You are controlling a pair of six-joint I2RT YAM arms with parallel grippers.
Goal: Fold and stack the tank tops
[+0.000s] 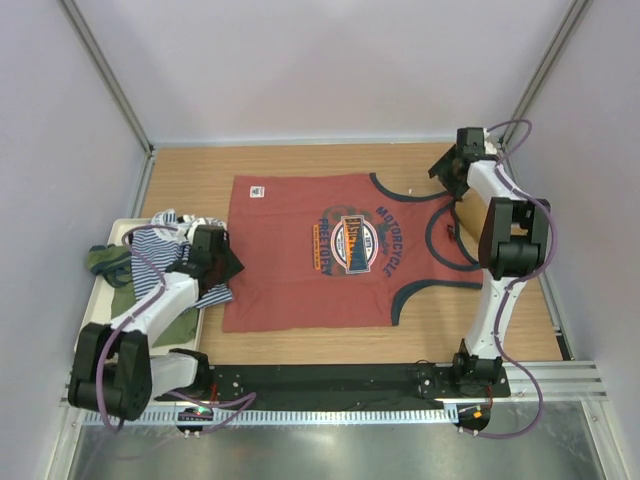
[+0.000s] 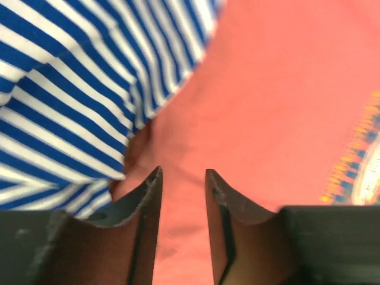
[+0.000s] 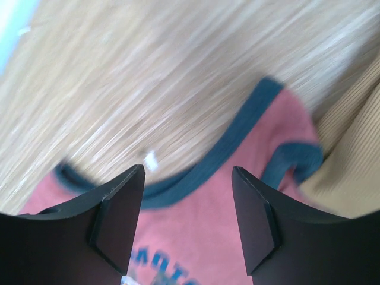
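Red top [image 1: 320, 250] flat on worktop [image 1: 300, 165], hem L, straps R; L jaws narrowly apart at hem, R jaws wide over strap, both empty.

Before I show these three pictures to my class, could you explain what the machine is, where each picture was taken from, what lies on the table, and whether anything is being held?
The machine is two robot arms fixed at the table's near edge, each ending in a two-fingered hand. The wide picture looks down from above. The other two come from a camera on each wrist.

A rust-red tank top lies spread flat on the wooden table. A striped top and an olive green top sit bunched at the left, partly on a pale tray. A tan top lies at the right.

The left hand hangs over the red top's edge, and the right hand over a navy-trimmed strap. Both are open and hold nothing.
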